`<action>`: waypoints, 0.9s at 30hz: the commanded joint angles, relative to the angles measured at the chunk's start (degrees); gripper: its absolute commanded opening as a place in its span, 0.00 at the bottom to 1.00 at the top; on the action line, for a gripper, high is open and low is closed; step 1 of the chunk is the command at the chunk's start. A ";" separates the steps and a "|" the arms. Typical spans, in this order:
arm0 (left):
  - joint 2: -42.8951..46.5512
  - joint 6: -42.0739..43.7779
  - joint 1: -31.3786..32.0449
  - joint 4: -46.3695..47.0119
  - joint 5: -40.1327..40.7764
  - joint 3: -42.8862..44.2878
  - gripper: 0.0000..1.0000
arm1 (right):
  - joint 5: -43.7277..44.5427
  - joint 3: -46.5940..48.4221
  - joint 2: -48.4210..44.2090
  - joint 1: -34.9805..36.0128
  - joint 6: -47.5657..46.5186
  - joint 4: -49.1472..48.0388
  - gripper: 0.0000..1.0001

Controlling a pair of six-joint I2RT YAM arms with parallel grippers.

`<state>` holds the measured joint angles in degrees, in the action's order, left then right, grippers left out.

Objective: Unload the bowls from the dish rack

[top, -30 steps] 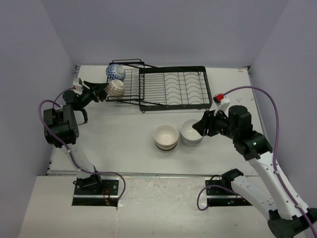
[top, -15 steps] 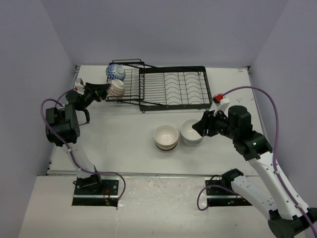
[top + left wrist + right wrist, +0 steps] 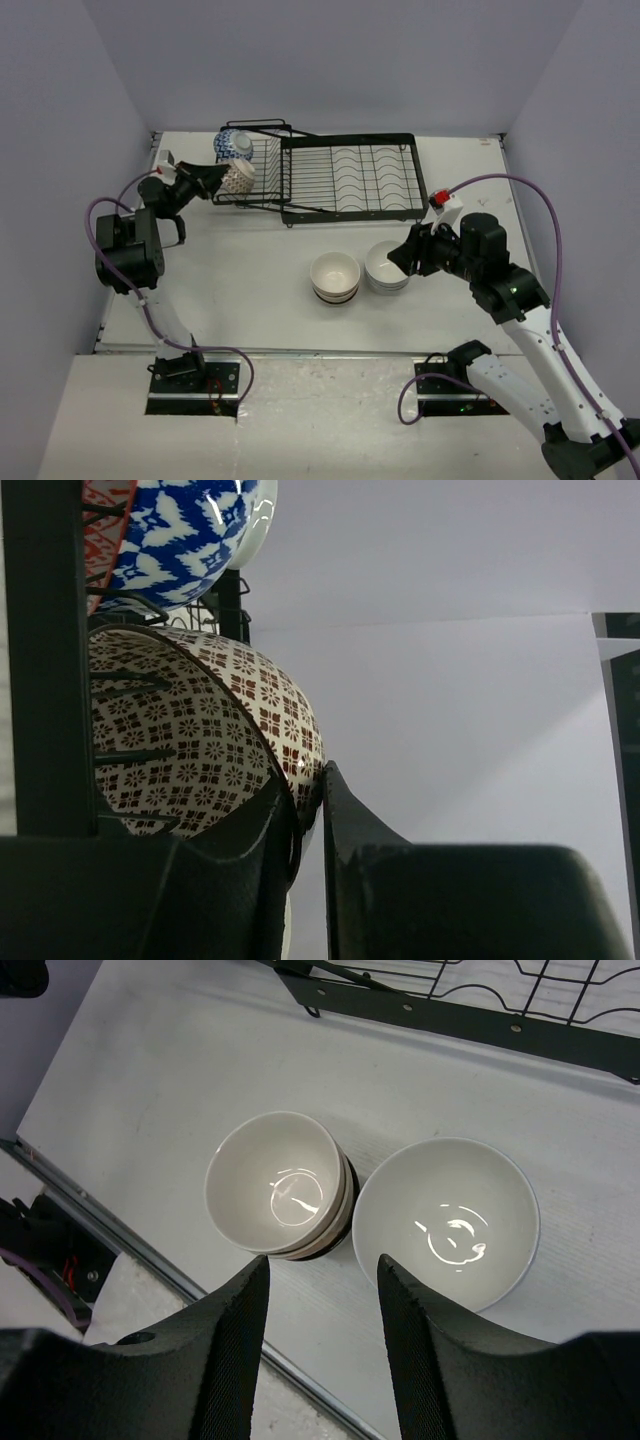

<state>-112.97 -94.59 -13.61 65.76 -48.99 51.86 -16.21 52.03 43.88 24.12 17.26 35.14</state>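
Observation:
The black wire dish rack (image 3: 350, 178) stands at the back of the table. Its smaller angled section on the left holds a blue-and-white bowl (image 3: 235, 146) and, in front of it, a reddish-brown patterned bowl (image 3: 238, 177) on its side. My left gripper (image 3: 215, 180) reaches in from the left. In the left wrist view it (image 3: 312, 780) is shut on the rim of the reddish-brown bowl (image 3: 200, 740), one finger inside and one outside, with the blue bowl (image 3: 170, 535) above. My right gripper (image 3: 322, 1270) hangs open and holds nothing, above a cream banded bowl stack (image 3: 280, 1185) and a white bowl stack (image 3: 447, 1222).
The two bowl stacks, cream (image 3: 335, 276) and white (image 3: 386, 266), sit mid-table in front of the rack, under my right gripper (image 3: 402, 257). The rack's large framed section shows only bare wires. The table's left edge runs close by my left arm.
My left gripper has pushed in toward the reddish-brown bowl and its jaws have closed onto the rim. The right arm and both bowl stacks have not moved.

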 commanded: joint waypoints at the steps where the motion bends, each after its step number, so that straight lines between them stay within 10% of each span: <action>1: -0.94 5.55 0.33 -5.37 1.27 2.37 0.00 | -1.02 0.00 -0.02 0.49 -1.00 -0.94 0.49; 20: 4.24 4.59 6.31 -0.02 1.09 12.03 0.00 | -0.76 0.00 0.07 0.67 -1.26 -0.86 0.49; 27: 8.81 17.38 10.08 -7.45 -3.12 24.24 0.00 | -0.32 0.00 -0.11 0.67 -1.26 -0.77 0.49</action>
<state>-111.68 -86.28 -5.76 58.52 -49.71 68.10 -16.19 52.03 43.88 24.38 16.84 35.14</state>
